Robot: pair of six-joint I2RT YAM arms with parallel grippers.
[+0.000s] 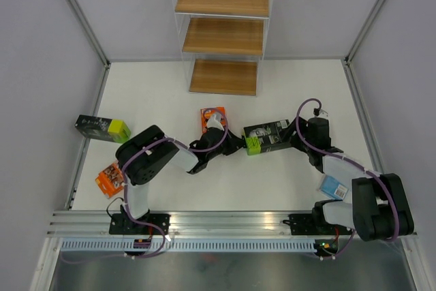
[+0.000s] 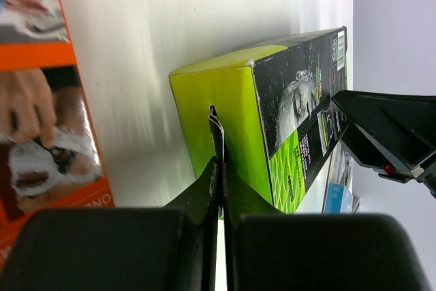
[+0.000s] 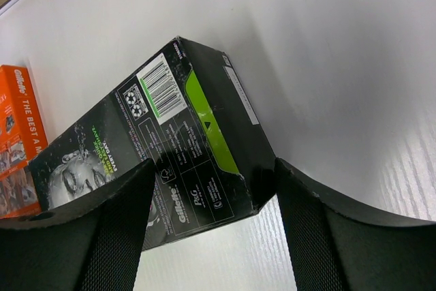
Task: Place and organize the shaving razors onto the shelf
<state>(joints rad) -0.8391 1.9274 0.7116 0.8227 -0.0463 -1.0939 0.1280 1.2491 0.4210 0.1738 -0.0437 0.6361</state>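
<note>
A green-and-black razor pack (image 1: 267, 135) lies mid-table between my two grippers. My left gripper (image 1: 240, 145) is shut, and its tips touch the pack's bright green end (image 2: 225, 100). My right gripper (image 1: 289, 134) is open, with its jaws on either side of the pack's black end (image 3: 197, 148). An orange pack (image 1: 213, 119) lies just beyond the left gripper. A second green-and-black pack (image 1: 102, 129) and a second orange pack (image 1: 109, 178) lie at the left. The light blue pack (image 1: 334, 186) lies at the right. The three-tier shelf (image 1: 223, 35) stands at the back.
White walls enclose the table on the left, right and back. The left arm's links (image 1: 157, 158) stretch across the near left of the table, and the right arm (image 1: 368, 199) sits beside the light blue pack. The metal rail (image 1: 218, 221) runs along the near edge.
</note>
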